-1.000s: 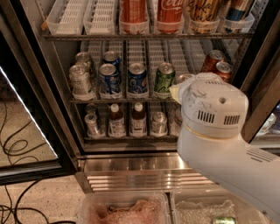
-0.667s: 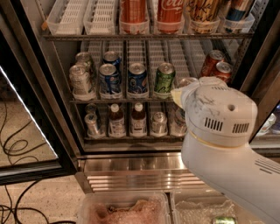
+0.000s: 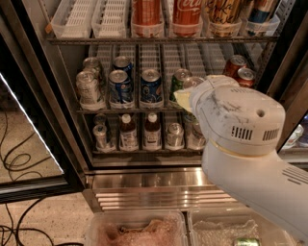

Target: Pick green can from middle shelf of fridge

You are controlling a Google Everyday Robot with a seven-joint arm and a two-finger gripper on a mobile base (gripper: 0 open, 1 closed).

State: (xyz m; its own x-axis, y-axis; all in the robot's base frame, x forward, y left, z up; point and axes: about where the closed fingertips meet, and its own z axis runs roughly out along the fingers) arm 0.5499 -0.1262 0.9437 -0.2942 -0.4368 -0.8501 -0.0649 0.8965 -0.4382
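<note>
Gripper [image 3: 184, 99] sat centre frame at the front of the middle shelf [image 3: 126, 111], mostly hidden behind the arm's bulky white wrist housing [image 3: 236, 120]. It was closed. Green can [image 3: 178, 82] stood just left of the gripper, right of centre in its row, its lower part covered. To its left: three blue cans [image 3: 151, 88], then silver cans [image 3: 90, 89]. Red cans [image 3: 237, 65] showed above the housing, upper right. Small bottles [image 3: 152, 131] on the rack below, tall cans [image 3: 186, 13] above. Fridge [image 3: 30, 72] door stood open at left. Shiny steel base [image 3: 144, 185]; speckled floor with black cables [image 3: 19, 163] lower left; clear plastic bins [image 3: 137, 229] along the bottom edge.
</note>
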